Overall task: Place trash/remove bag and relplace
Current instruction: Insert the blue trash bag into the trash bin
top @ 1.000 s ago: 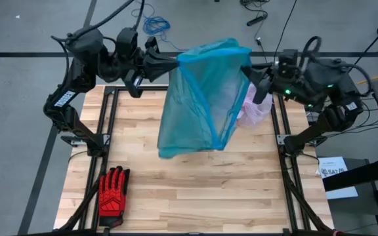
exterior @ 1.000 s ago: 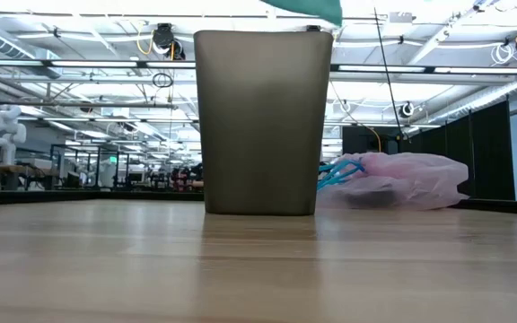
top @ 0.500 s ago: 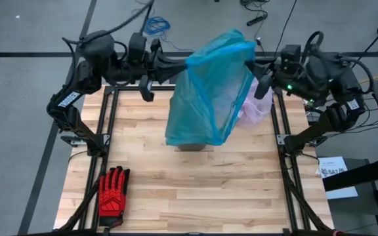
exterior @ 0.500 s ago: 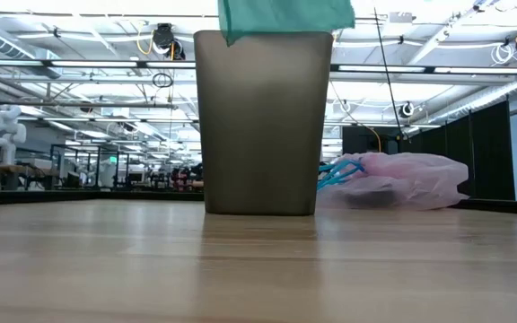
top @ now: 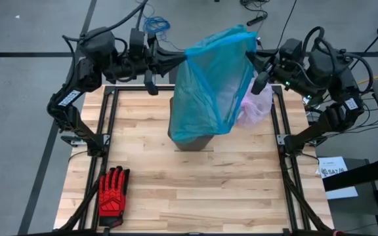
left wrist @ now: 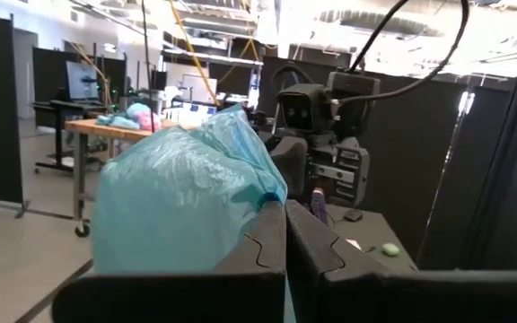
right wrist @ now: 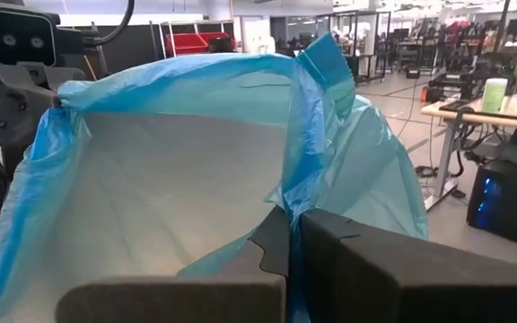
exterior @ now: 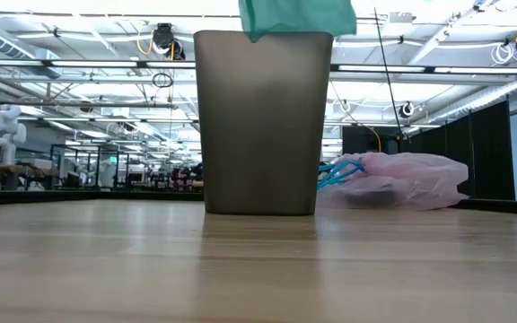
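1. Nearest the low camera lies bare, pale butcher-block planking — the surface — boxed in by a dark metal frame, with a red-and-black work glove at its near left corner.
2. Mid-surface stands a tall grey-brown bin, upright, its base just showing in the high view below the hanging plastic.
3. Above the bin hangs a teal-blue plastic bag, stretched between the two arms, its lower end dipping over the bin's rim.
4. The left end effector is pressed together on the left edge of the teal-blue plastic bag's mouth; in the left wrist view the fingers meet with film pinched between them.
5. The right end effector is likewise pressed together, pinching the opposite edge of the mouth, so the opening is held taut and wide.
6. The bag — the pale pink liner, full and lumpy — lies on the surface just beside the bin on its right, toward the far right corner, with teal ties at its near end.
7. Beyond the surface the room is a large open workshop: grey floor, a blue cable coil behind the left arm, bright ceiling strip lights, dark partition panels, benches with equipment, and a white robot arm far off at the left in the low view.
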`<state>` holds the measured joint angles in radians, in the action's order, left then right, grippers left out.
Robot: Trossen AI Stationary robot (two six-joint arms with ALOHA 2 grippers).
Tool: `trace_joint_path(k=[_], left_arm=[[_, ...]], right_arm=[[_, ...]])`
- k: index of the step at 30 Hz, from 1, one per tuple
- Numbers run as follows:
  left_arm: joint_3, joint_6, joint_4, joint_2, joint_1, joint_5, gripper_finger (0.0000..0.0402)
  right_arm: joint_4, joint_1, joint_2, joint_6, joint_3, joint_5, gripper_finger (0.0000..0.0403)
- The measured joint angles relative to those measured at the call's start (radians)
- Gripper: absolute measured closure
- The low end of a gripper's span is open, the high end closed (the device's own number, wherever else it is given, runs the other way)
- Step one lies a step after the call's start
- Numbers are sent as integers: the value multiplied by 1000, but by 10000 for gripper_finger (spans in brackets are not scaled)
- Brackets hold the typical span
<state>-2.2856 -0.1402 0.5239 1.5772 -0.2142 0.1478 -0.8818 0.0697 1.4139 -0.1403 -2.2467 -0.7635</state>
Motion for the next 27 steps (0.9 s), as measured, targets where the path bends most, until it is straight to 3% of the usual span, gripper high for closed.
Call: trace_joint_path(k=[27], left_arm=[[0,123,72,-9,-110,-8,402]], right_arm=[[99,-90,32,186,0,39,403]])
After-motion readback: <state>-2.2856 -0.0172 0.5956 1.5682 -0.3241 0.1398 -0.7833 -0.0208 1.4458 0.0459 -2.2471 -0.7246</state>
